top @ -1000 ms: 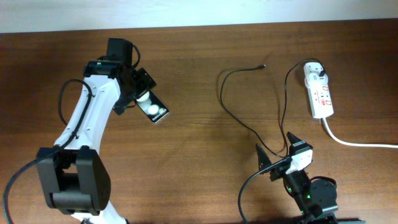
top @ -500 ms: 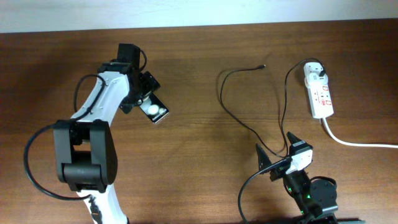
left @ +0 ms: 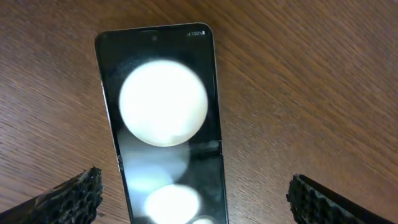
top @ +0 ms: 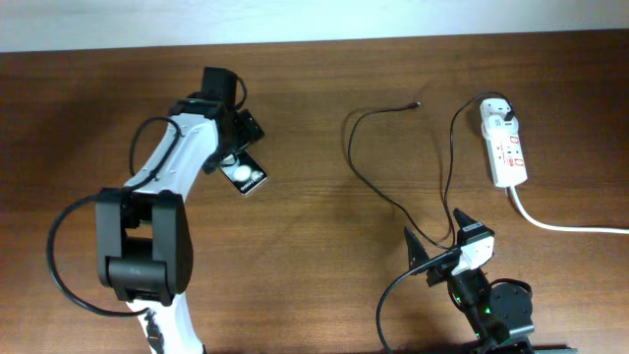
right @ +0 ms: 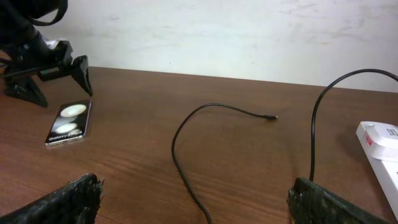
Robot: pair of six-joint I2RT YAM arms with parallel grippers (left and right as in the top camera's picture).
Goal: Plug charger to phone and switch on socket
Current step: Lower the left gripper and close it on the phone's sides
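the phone (top: pixel 245 176) lies flat and face up on the worktop (top: pixel 314 256), left of centre, turned at an angle, its glossy face showing two bright round spots. the left gripper (top: pixel 234 147) sits over the phone's far-left end. in the left wrist view the phone (left: pixel 165 124) runs lengthwise between the two fingertips (left: pixel 78 194), nearer the one at the picture's left, with bare wood between it and either tip. the jaws stand wide apart, much wider than the phone, and hold nothing. how high the tips are above the wood i cannot tell.

the charger (top: pixel 351 157) is a thin black cable looping across the middle of the worktop, well apart from the phone. its connector tip (top: pixel 417 103) lies free on the wood near the back, and its dark plug (top: pixel 503 116) sits at the top end of the socket (top: pixel 508 152), a white power strip at the right with a thick white cord (top: pixel 560 226) trailing off the edge.

the right gripper (top: pixel 437 232) is raised at the front, spread wide and empty, with the cable passing just beside it.
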